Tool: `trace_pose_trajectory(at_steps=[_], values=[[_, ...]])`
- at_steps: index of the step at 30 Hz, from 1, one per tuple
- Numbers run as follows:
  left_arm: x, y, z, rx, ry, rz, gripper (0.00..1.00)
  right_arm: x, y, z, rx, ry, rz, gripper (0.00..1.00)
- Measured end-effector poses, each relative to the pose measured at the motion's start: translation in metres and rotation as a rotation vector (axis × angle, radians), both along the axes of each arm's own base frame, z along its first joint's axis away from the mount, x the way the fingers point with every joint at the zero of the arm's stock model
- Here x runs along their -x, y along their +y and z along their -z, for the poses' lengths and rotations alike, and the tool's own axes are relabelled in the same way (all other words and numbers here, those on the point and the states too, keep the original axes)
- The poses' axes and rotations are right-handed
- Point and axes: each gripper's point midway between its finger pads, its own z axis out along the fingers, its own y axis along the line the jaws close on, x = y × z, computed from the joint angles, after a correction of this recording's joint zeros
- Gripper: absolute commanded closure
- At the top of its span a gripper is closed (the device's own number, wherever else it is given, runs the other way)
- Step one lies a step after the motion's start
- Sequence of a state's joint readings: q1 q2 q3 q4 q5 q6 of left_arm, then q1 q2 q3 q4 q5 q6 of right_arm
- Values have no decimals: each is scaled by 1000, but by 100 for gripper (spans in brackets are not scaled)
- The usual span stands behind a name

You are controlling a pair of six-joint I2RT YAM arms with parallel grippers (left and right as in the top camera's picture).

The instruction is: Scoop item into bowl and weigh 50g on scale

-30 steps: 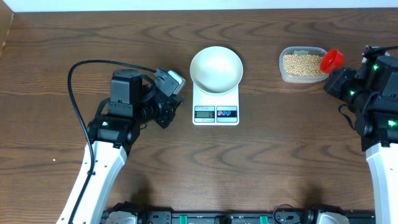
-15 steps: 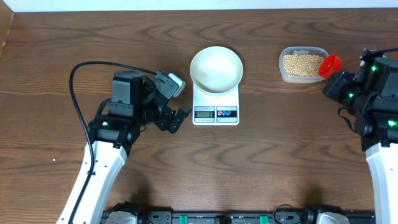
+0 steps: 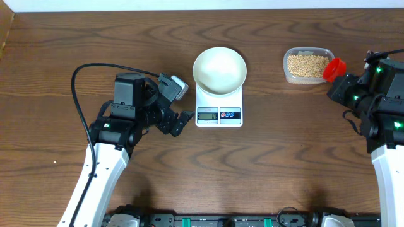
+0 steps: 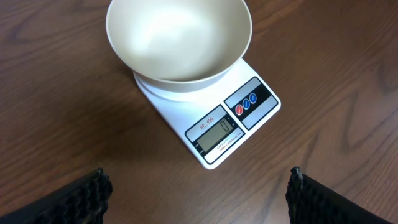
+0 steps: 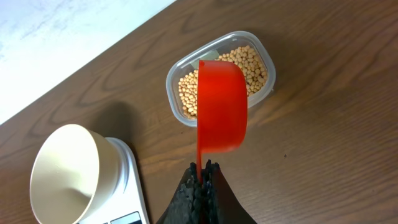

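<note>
Left claw (image 4: pixel 196 198) gapes wide, empty, facing scale (image 4: pixel 214 134). Right claw (image 5: pixel 205 180) pinches red scoop (image 5: pixel 221 106) handle near table (image 3: pixel 284 157) far-right corner.

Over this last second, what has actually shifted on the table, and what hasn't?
The left gripper swung a little toward the scale, jaws open. The red scoop, clamped in the right gripper, shifted slightly back toward the robot. Nothing was grabbed or dropped. The bowl, scale and tub of beans stayed put.
</note>
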State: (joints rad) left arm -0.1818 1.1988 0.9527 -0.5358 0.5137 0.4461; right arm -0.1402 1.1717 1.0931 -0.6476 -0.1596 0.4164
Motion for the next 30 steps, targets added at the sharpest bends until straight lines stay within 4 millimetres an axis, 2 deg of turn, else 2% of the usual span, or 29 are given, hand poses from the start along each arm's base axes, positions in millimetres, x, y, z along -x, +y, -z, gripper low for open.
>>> trace_pose_trajectory(at_steps=[10, 30], values=[[12, 2, 10, -13, 69, 0, 7, 4, 1, 4, -3, 21, -5, 99], [13, 2, 10, -14, 73, 0, 8, 5, 1, 5, 27, 24, -34, 99]])
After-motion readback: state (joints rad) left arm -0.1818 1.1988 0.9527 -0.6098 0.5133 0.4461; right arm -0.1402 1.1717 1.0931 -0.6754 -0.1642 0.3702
